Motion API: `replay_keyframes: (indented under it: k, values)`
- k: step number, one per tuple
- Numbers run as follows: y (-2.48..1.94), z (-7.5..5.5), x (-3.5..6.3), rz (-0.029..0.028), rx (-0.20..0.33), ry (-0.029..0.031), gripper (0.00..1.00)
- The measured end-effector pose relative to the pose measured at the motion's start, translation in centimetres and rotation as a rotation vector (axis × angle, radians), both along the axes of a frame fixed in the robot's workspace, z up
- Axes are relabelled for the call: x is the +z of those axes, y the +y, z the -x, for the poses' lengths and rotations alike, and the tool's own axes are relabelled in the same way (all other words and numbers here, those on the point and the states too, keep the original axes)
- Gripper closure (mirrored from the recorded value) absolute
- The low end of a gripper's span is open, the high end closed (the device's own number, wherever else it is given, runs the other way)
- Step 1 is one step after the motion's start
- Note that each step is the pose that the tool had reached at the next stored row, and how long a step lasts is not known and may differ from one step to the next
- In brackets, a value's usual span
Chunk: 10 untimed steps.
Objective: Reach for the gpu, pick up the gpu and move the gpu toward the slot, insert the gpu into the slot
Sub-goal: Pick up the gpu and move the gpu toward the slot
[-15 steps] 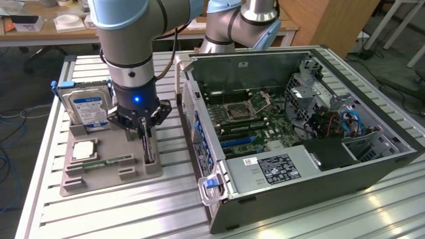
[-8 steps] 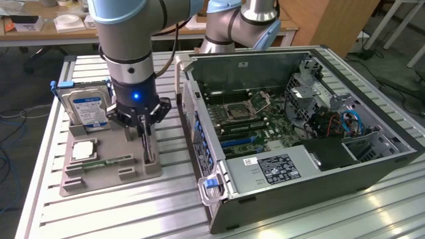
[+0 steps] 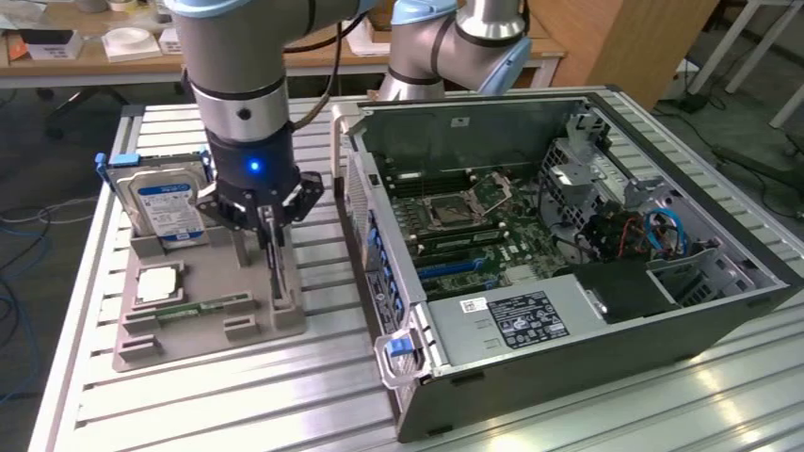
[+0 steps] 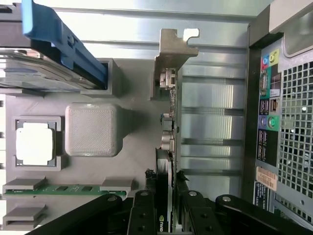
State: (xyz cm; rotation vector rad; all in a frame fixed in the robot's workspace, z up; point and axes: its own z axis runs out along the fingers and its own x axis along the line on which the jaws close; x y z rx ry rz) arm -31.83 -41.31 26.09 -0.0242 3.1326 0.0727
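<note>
Hand right up close, narrow, and it was clamped on both faces of the gpu! The gpu stood on edge in the grey tray, not yet lifted, its long axis running straight away from the hand to the bracket. Farther off, over the counter toward the exterior view's right, the open case lay beside the tray, slots facing up.

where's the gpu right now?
Exterior view's left: gpu stands on edge in the gray tray, on its side nearest the PC case, gripper closed on its top edge.
</note>
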Motion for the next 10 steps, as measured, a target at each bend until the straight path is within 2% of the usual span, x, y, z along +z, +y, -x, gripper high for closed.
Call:
replay_keyframes:
  k: [10]
  values:
    - [0.00, 0.0, 2.17, 0.0000, 0.000, 0.0000, 0.74]
